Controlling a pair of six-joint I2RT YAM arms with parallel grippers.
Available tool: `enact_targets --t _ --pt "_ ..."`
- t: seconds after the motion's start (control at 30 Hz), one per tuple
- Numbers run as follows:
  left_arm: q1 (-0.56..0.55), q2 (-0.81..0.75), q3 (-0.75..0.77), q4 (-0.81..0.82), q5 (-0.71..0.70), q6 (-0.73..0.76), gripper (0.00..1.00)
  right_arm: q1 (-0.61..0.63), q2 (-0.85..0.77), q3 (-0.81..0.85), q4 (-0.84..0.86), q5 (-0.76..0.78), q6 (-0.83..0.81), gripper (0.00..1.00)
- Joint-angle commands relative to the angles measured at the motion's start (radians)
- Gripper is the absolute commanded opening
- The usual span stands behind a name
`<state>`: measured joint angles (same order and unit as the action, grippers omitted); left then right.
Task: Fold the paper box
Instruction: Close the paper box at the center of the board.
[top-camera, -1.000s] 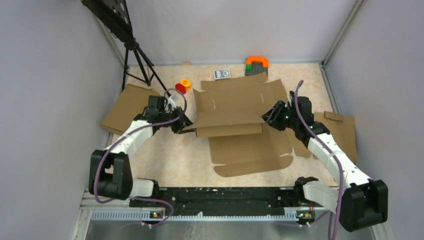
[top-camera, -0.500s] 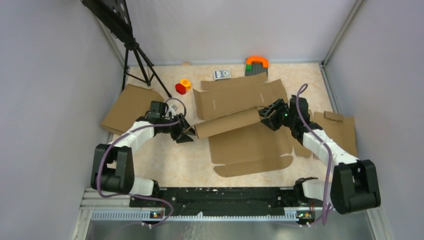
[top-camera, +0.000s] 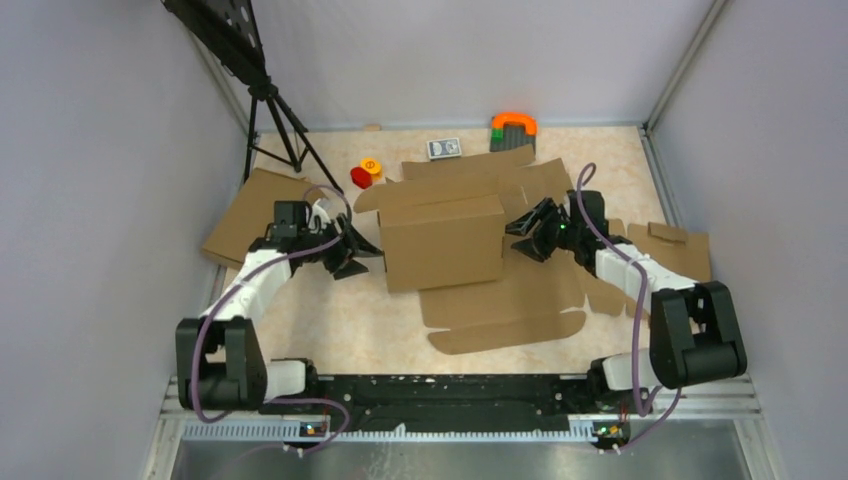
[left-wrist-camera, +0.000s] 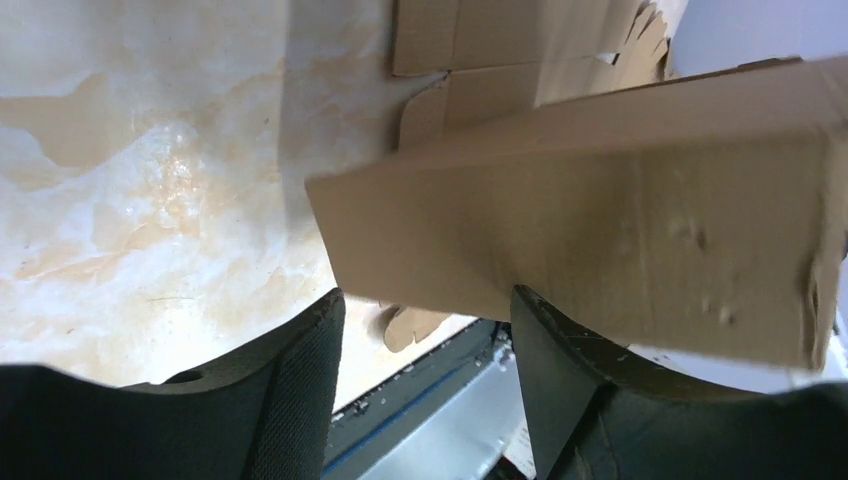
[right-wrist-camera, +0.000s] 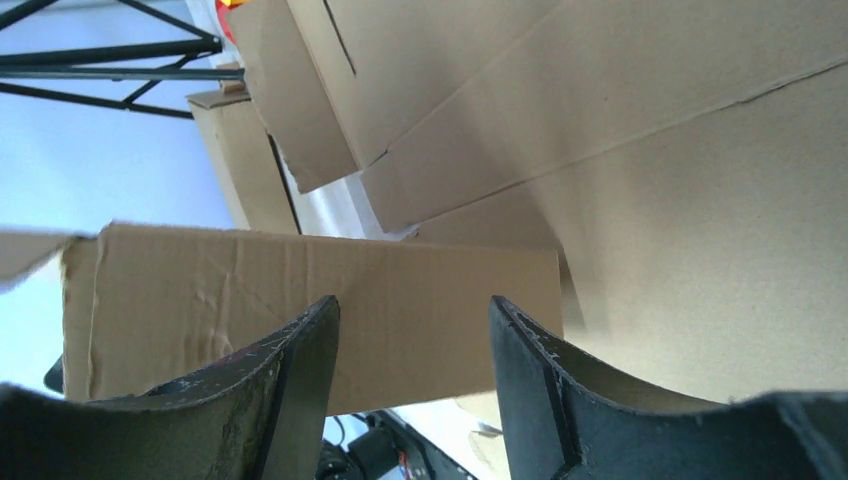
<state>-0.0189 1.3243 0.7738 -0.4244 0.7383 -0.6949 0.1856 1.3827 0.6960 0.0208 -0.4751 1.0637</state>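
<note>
The paper box (top-camera: 500, 295) is a folded brown box tilted up over flat cardboard sheets in the middle of the table, with one wide panel (top-camera: 443, 243) facing up. My left gripper (top-camera: 352, 255) is open just off that panel's left end. In the left wrist view the panel (left-wrist-camera: 600, 230) hangs past the fingertips, and nothing lies between the jaws of the left gripper (left-wrist-camera: 425, 310). At the panel's right end my right gripper (top-camera: 520, 232) is open too. Its wrist view shows the panel (right-wrist-camera: 320, 300) beyond the open right gripper (right-wrist-camera: 412, 312), not pinched.
A plain cardboard slab (top-camera: 258, 212) lies at the left under the left arm. Cardboard scraps (top-camera: 672, 255) lie at the right. Red (top-camera: 361, 178) and yellow (top-camera: 371, 166) pieces, a card pack (top-camera: 444, 148) and an orange-and-green object (top-camera: 513, 128) sit at the back. A black tripod (top-camera: 275, 110) stands back left.
Both grippers have opened and let go of the panel's ends. The panel has swung from a low, narrow strip to a broad face over the flat sheets. The left gripper has drawn back leftward.
</note>
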Motion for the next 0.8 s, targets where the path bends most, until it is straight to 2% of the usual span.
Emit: enact_targets --t 0.0,0.2,0.33,0.4,0.5,0.63,0.77 --pt "-0.003 -0.145 -0.027 -0.008 -0.059 0.067 0.64 0.019 -0.001 0.050 0.035 -0.120 -0.040 0.57" --pt "-0.003 -0.219 -0.101 0.068 -0.065 0.068 0.65 0.024 -0.025 0.012 0.029 -0.162 -0.056 0.55" --pt "-0.003 -0.185 -0.071 -0.011 -0.080 0.098 0.64 0.083 -0.097 -0.025 -0.010 -0.174 -0.055 0.54" --pt "-0.003 -0.168 -0.038 -0.092 -0.137 0.146 0.65 0.114 -0.162 -0.058 -0.072 -0.118 -0.068 0.57" --pt "-0.003 -0.142 0.000 -0.190 -0.274 0.181 0.67 0.120 -0.248 -0.073 -0.200 0.056 -0.157 0.68" --pt "-0.003 -0.105 0.017 -0.239 -0.392 0.190 0.70 0.113 -0.257 -0.016 -0.374 0.362 -0.356 0.69" --pt "-0.003 -0.133 0.031 -0.260 -0.523 0.184 0.74 0.093 -0.225 0.018 -0.427 0.462 -0.465 0.70"
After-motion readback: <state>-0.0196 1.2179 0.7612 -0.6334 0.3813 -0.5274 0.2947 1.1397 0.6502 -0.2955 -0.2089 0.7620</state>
